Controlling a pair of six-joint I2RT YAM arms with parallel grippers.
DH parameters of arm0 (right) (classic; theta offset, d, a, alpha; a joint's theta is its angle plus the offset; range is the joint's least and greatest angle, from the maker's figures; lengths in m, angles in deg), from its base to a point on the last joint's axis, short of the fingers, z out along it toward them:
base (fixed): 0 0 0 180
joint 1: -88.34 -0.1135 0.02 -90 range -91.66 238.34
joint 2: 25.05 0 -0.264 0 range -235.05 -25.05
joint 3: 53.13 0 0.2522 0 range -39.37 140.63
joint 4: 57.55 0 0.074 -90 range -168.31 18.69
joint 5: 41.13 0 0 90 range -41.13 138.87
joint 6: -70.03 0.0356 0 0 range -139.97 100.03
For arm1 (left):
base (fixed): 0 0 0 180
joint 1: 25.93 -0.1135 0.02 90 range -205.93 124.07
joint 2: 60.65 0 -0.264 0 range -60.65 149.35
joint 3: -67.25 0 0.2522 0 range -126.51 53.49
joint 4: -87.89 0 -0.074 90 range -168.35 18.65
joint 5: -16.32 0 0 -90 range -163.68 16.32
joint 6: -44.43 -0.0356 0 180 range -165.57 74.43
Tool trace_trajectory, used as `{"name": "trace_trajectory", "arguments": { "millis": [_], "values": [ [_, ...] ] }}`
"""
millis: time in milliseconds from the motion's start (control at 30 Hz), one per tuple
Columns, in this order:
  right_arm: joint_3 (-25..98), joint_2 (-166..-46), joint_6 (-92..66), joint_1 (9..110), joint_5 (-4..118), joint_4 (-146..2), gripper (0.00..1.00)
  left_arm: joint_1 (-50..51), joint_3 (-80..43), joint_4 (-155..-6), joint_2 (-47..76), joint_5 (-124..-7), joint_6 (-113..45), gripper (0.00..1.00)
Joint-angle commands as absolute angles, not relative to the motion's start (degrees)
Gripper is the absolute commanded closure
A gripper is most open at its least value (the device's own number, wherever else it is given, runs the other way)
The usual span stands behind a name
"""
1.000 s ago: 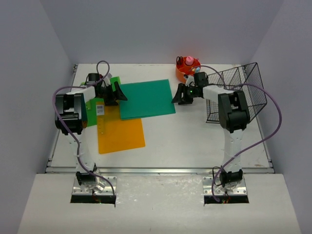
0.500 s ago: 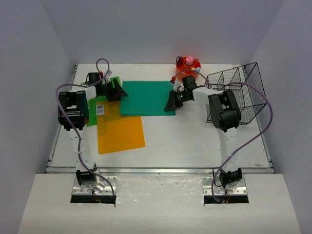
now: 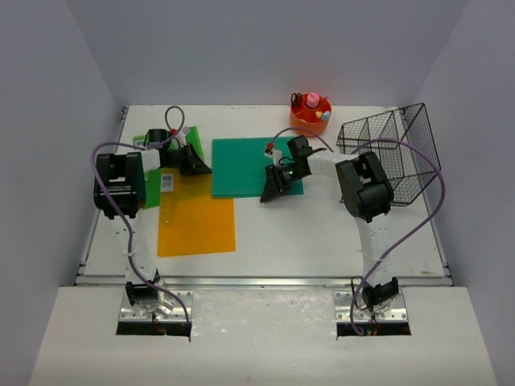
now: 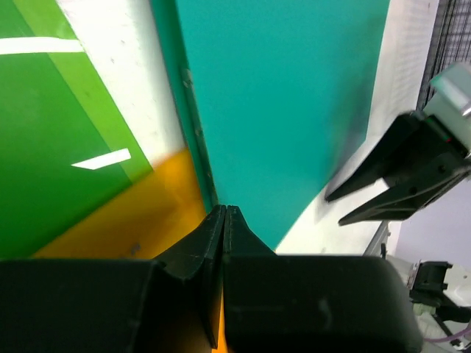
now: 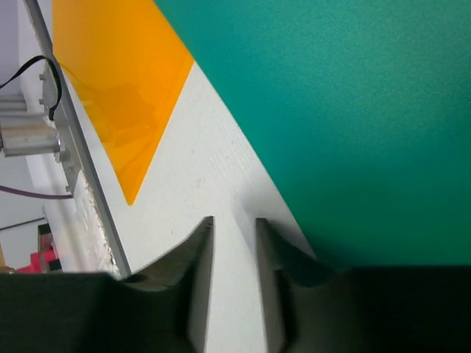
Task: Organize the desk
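Note:
The desk (image 3: 322,233) is a white tabletop carrying three flat folders. A teal folder (image 3: 256,166) lies in the middle toward the back, an orange folder (image 3: 197,215) to its front left, and a green folder (image 3: 151,177) under my left arm. My left gripper (image 3: 197,165) is shut, its tips (image 4: 224,210) meeting at the teal folder's (image 4: 287,95) left edge where the orange folder (image 4: 125,224) begins. My right gripper (image 3: 269,191) is open by a narrow gap (image 5: 234,220) over bare desk (image 5: 213,147), one finger at the teal folder's (image 5: 353,110) front edge.
An orange cup of pens (image 3: 311,112) stands at the back, right of centre. A black wire basket (image 3: 394,153) sits at the right side behind my right arm. A metal rail (image 3: 265,281) runs along the front edge, and lavender walls enclose the desk.
The teal folder has shifted right and squared up. My right gripper swung left and forward to its front edge. My left gripper closed at the folder's left edge.

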State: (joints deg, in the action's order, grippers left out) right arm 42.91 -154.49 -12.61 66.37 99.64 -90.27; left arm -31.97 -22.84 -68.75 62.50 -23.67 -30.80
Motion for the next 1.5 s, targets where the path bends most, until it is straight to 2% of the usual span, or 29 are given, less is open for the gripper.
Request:
{"name": "trace_trajectory", "arguments": {
  "millis": [0,33,200,267,300,333,433,500,667,933,1133,1300,1400,1433,1467],
  "values": [
    [46.1,-147.4,-14.4,66.8,101.8,-89.1,0.57,-32.5,-22.0,-65.7,55.8,-23.4,-38.0,1.0],
    [47.3,-145.9,-14.5,66.9,102.1,-88.8,0.52,-32.6,-21.8,-65.1,55.3,-23.3,-39.0,1.0],
    [50.6,-141.7,-14.3,67.8,103.6,-90.8,0.37,-33.5,-21.6,-63.7,53.3,-23.6,-40.9,1.0],
    [50.6,-140.7,-14.5,68.3,100.9,-91.5,0.27,-33.7,-21.7,-63.2,52.9,-25.5,-40.6,1.0],
    [50.2,-140.2,-14.5,68.7,98.4,-91.6,0.25,-33.6,-21.8,-62.4,53.3,-26.1,-40.4,1.0],
    [49.5,-139.8,-14.0,69.4,94.4,-91.7,0.24,-33.7,-22.6,-61.1,54.2,-26.5,-40.0,0.95],
    [48.1,-140.0,-11.0,72.3,87.1,-92.2,0.24,-33.7,-22.5,-61.1,55.3,-28.1,-38.5,0.54],
    [47.9,-140.6,-7.9,75.0,81.0,-93.7,0.25,-33.7,-20.9,-63.3,55.1,-28.4,-36.9,0.42],
    [44.8,-140.9,-6.9,77.7,71.4,-93.7,0.21,-33.6,-19.6,-64.9,55.9,-28.7,-35.2,0.35],
    [47.0,-147.1,-5.1,78.7,68.1,-94.5,0.15,-33.5,-16.2,-65.3,56.1,-27.6,-33.7,0.35],
    [47.9,-152.2,-1.5,78.6,75.3,-92.6,0.17,-33.3,-9.3,-68.9,55.9,-27.9,-31.6,0.32],
    [48.0,-156.6,2.6,78.2,84.5,-89.7,0.23,-32.3,-8.4,-73.8,59.8,-28.0,-28.0,0.32],
    [47.5,-158.2,3.7,76.8,89.7,-88.3,0.33,-31.9,-8.4,-73.9,59.5,-28.0,-29.8,0.32],
    [47.5,-158.7,3.6,75.8,90.6,-88.1,0.39,-31.9,-8.8,-73.4,59.8,-28.0,-29.9,0.32],
    [47.3,-158.9,3.5,75.1,91.6,-87.8,0.5,-31.9,-9.2,-72.9,60.0,-28.2,-29.5,0.32]
  ]
}}
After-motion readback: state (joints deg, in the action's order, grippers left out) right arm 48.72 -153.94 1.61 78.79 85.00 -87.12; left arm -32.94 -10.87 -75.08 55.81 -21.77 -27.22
